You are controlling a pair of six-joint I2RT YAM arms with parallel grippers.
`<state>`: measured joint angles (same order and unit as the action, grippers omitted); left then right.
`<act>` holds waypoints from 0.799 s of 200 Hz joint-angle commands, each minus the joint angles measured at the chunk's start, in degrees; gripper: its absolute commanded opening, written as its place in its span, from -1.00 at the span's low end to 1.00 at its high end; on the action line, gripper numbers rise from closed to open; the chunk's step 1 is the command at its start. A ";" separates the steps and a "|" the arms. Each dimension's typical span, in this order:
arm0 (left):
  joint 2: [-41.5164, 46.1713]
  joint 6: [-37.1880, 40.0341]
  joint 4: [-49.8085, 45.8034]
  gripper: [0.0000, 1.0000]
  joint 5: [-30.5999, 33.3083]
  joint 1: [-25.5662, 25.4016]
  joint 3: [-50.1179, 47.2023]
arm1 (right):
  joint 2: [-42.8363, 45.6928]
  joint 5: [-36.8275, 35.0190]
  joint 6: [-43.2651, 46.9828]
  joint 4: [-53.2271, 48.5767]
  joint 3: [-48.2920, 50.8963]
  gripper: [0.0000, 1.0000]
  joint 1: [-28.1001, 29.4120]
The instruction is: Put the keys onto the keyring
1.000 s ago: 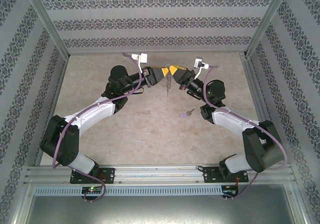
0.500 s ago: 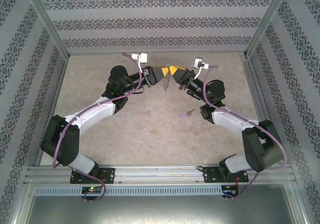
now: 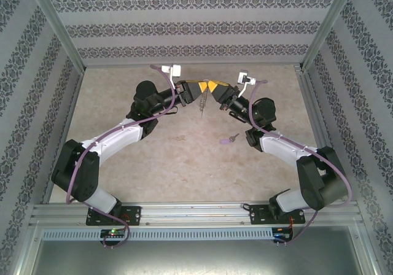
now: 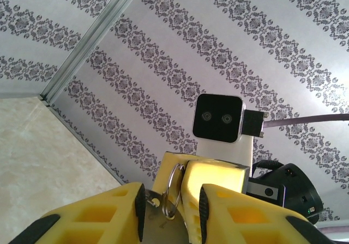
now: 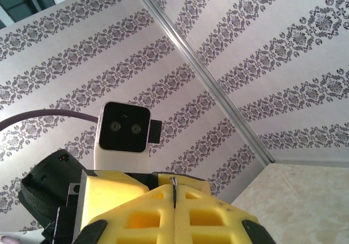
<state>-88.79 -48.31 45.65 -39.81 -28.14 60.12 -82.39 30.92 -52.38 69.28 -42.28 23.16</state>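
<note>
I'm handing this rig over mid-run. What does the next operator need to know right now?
Right gripper: shut on the keyring, held up between the two arms with its chain links hanging down.
Left gripper: open, its fingers on either side of the ring, not clamped on it.
Key: lies loose on the table, beside the right arm, nothing touching it.
Done: keyring picked up.
Left: pick up the key and thread it onto the keyring.
</note>
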 commanded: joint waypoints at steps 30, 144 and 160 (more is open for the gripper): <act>-0.28 -0.40 4.13 -0.49 0.13 -0.65 1.32 | -0.40 0.79 -0.43 3.94 -1.75 -1.00 0.49; -0.17 -0.67 6.43 -1.00 -0.38 -0.69 0.51 | -0.93 0.81 -0.96 3.85 -2.27 -1.00 0.49; -0.10 -0.47 6.45 -1.00 -0.73 -0.69 0.40 | -0.81 0.72 -1.05 3.61 -2.12 -0.84 0.36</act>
<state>-88.79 -48.53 47.22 -39.83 -28.14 60.12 -82.67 30.94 -52.80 69.73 -42.74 23.14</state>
